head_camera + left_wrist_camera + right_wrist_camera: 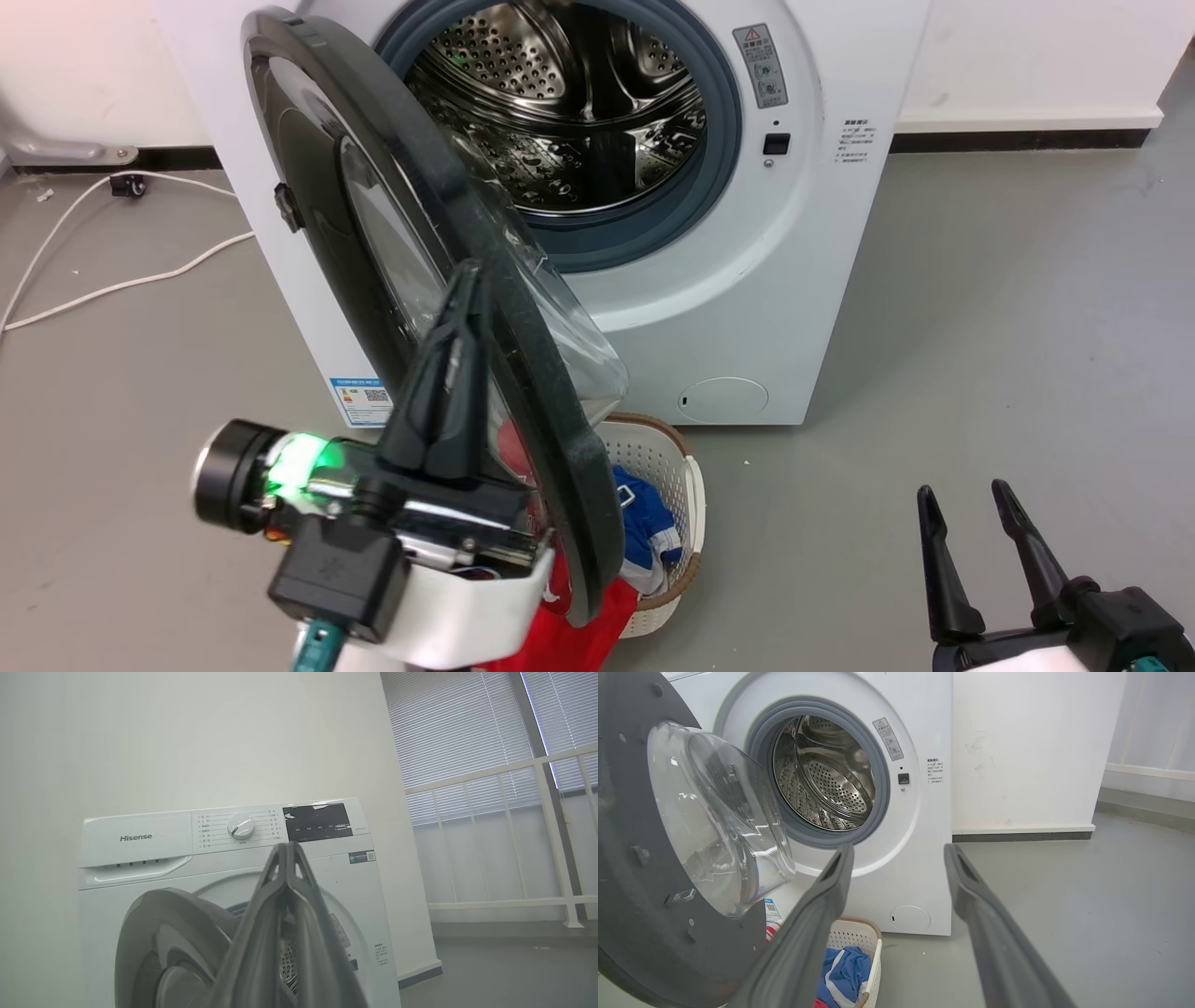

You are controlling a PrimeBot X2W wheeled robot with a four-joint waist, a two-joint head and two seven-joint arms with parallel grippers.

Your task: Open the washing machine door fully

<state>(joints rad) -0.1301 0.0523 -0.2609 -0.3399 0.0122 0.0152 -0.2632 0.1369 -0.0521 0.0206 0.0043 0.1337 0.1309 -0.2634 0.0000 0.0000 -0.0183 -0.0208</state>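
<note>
As the pictures stand, we find the washing machine door unlatched and swung well clear of the washing machine. It is hinged at the left of the machine's front and stands out from it at roughly a right angle. Its glossy outer face is turned away from the opening and its glass bowl towards it. The drum is wholly exposed.

We note the left gripper in front of the machine, on the door's outer side. Its fingers are pressed together with nothing between them and lie across the outer face near the rim. Whether they touch the door we cannot tell. The right gripper sits well apart from the machine, off to the right of its front, fingers spread and empty.

A white basket of laundry stands on the floor just before the machine, below the door's lower edge. We cannot tell how much the door clears it.

Our assessment is that the release and the greater part of the swing are done. What is left, in our judgement, is the last of the travel — carrying the door further round towards the machine's left side until the hinge stops it.
</note>
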